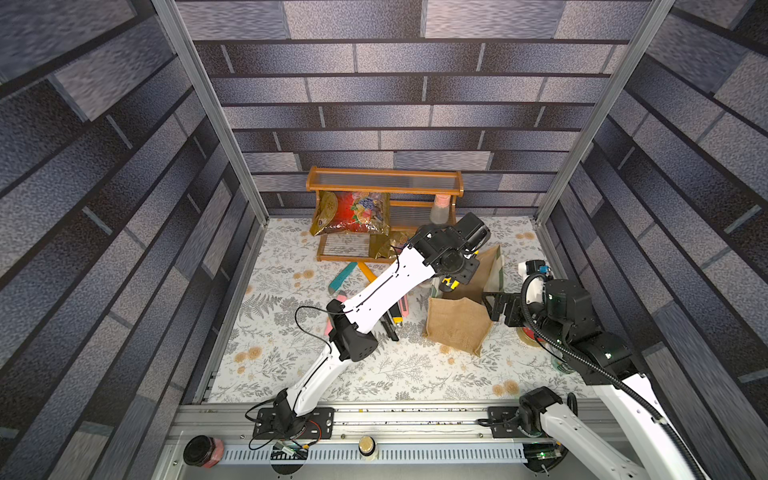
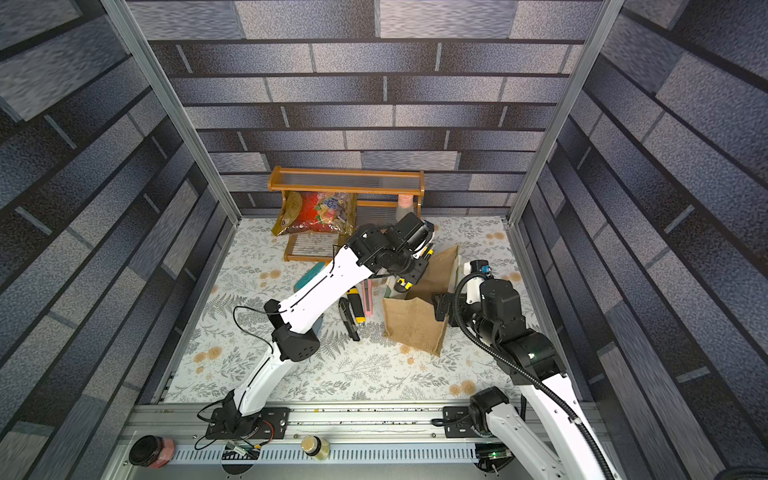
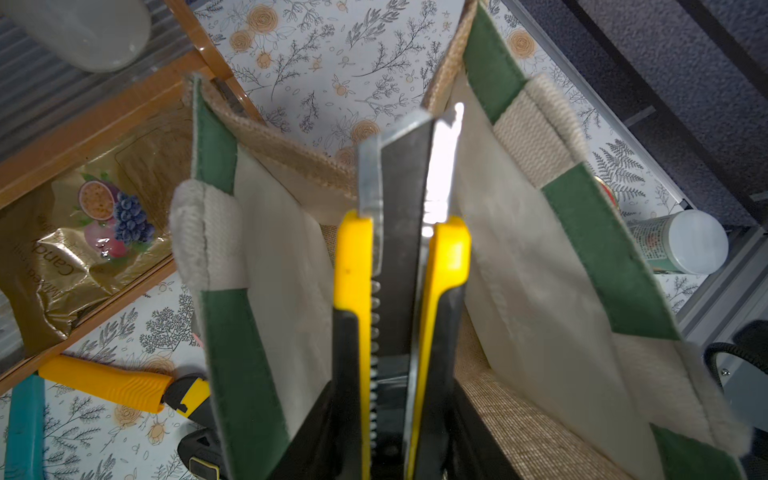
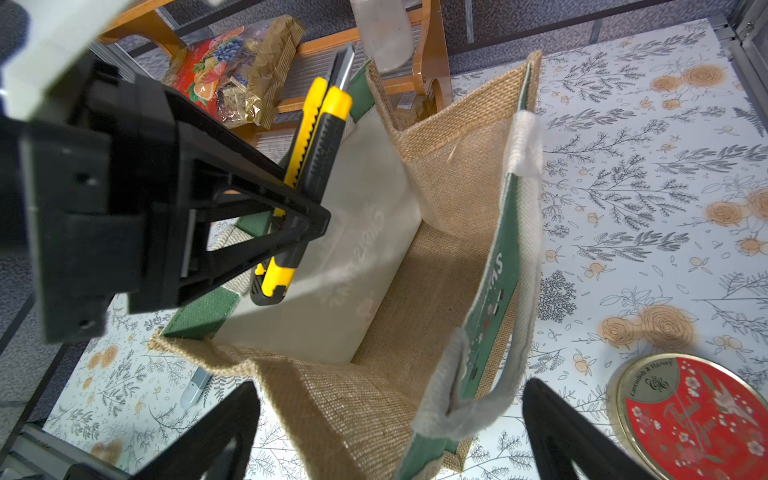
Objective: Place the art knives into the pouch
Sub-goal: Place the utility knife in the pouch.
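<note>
In a top view, the left claw (image 1: 453, 279) hangs over the open pouch (image 1: 457, 324). Its wrist hides all but a yellow scrap of the art knife (image 1: 449, 284). A floral cloth (image 1: 316, 374) covers the table, and brick-patterned walls (image 1: 374, 83) close it in.

From the left wrist, we see the knife's long axis run straight out past the claw's tips, blade end foremost. The pouch's pale lining lies on either side.

From the right wrist, the left claw grasps the knife low on its handle. The blade points steeply up toward the shelf (image 4: 432, 62) and the butt sits inside the pouch mouth. The right claw (image 4: 390, 384) is spread wide, straddling the pouch's handled wall. We cannot tell whether it touches. The printed front shows only edge-on.
</note>
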You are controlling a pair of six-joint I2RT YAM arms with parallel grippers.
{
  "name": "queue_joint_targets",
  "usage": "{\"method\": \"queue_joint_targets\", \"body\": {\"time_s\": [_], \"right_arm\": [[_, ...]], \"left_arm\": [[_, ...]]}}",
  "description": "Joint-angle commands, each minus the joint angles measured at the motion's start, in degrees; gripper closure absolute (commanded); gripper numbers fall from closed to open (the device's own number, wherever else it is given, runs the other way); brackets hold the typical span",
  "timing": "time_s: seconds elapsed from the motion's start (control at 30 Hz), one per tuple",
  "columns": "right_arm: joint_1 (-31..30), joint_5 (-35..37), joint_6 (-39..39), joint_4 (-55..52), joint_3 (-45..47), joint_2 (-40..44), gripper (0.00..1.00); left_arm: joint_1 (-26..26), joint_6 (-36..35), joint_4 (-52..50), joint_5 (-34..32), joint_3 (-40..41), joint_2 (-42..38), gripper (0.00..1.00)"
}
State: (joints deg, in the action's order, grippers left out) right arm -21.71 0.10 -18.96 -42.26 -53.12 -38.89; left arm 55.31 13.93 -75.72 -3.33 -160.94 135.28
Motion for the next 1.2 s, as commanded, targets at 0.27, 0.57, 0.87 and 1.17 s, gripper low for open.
{"method": "queue_joint_targets", "body": {"time_s": [0.27, 0.57, 0.87, 1.17], "right_arm": [[0.27, 1.90, -0.85, -1.94, 1.96, 1.27, 0.00], [0.22, 2.84, -0.64, -2.74, 1.76, 0.75, 0.00], [0.29, 3.03, -0.98, -3.54, 0.70, -0.08, 0.00], [0.27, 1.31, -1.09, -2.06, 0.30, -0.04, 0.00]], "left_arm": [[-0.29, 0.54, -2.15, 1.05, -0.61, 3.54, 0.61], [-0.37, 0.56, -1.68, 0.20, -0.60, 2.78, 0.38], [-0.48, -0.71, -2.73, -3.85, -0.59, -0.56, 0.00], [-1.52, -1.45, -9.19, -15.92, 0.97, -8.45, 0.00]]}}
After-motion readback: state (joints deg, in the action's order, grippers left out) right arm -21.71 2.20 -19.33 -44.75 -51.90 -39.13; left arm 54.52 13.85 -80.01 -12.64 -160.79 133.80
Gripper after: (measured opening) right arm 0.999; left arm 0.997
